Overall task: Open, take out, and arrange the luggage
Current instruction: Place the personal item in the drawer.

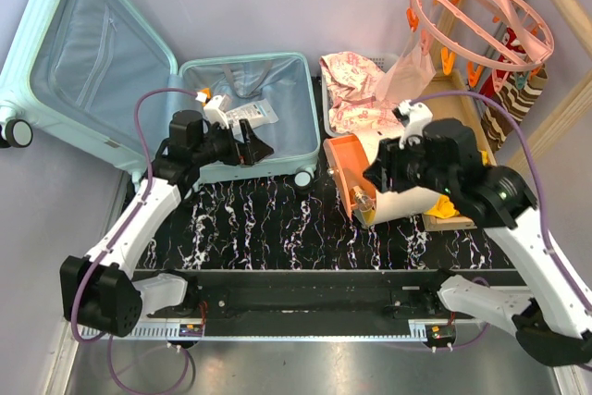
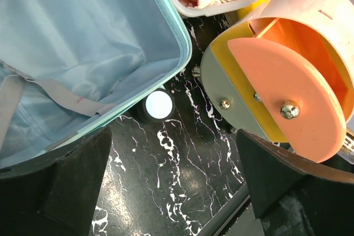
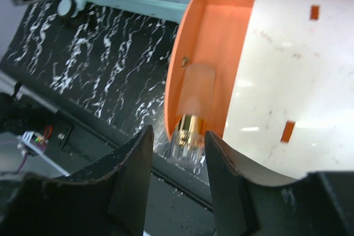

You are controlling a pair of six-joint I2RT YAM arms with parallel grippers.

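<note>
**Unpacking under way:** the mint-blue suitcase (image 1: 282,90) lies open at the left rear of the black marbled table (image 1: 277,228). Its lid stands up to its left, and 1 white packet (image 1: 254,114) lies on the grey-blue lining. The left gripper (image 2: 171,186) hangs over the shell's near rim and a wheel (image 2: 158,105), jaws spread wide with nothing between them. To the right, the right gripper (image 3: 178,136) has its 2 fingers partly apart above a small clear bottle (image 3: 191,117) with a gold collar. The bottle lies in the orange mouth of a cream cylinder (image 3: 287,81), and the pads are not touching it. The step in hand looks to be picking up that bottle. Done well, that means closing squarely on the body rather than the collar. It also means lifting clear of the orange rim before swinging away, since a round bottle may roll or slip.
</note>
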